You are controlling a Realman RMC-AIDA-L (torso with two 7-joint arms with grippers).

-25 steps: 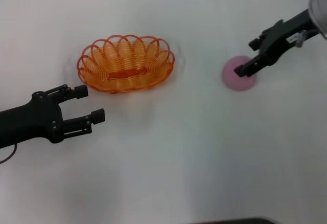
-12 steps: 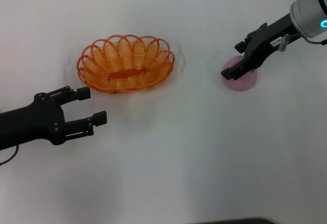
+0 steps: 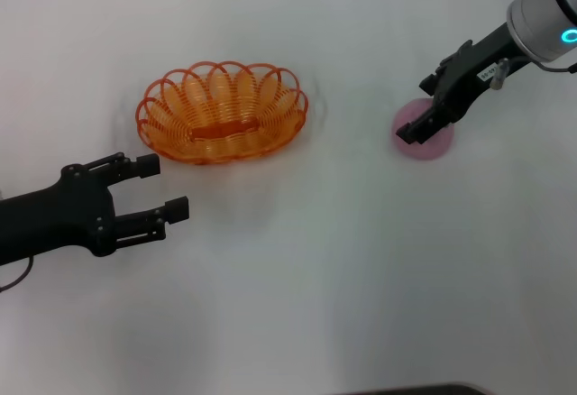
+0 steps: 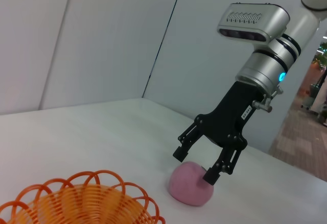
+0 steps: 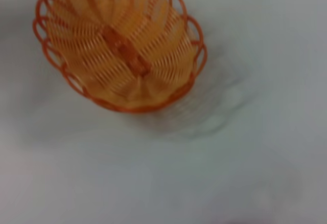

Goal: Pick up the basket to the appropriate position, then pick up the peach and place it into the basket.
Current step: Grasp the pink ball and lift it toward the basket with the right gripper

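White tabletop [image 3: 343, 269]. Right gripper [image 4: 196, 165] spread over round pink peach [image 3: 431, 142], frame right, gripping nothing: descend centred, close gently (round fruit rolls). Left gripper [image 3: 162, 188] spread, empty, lower left, beside oval orange wire-coil basket [image 3: 222, 112].

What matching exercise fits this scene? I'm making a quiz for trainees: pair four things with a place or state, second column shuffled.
1. basket
2. peach
3. left gripper
4. right gripper

A. open, straddling the pink fruit
B. empty, on the table
C. pink, under black fingers
D. open, near the basket, touching nothing

Pairs: 1-B, 2-C, 3-D, 4-A
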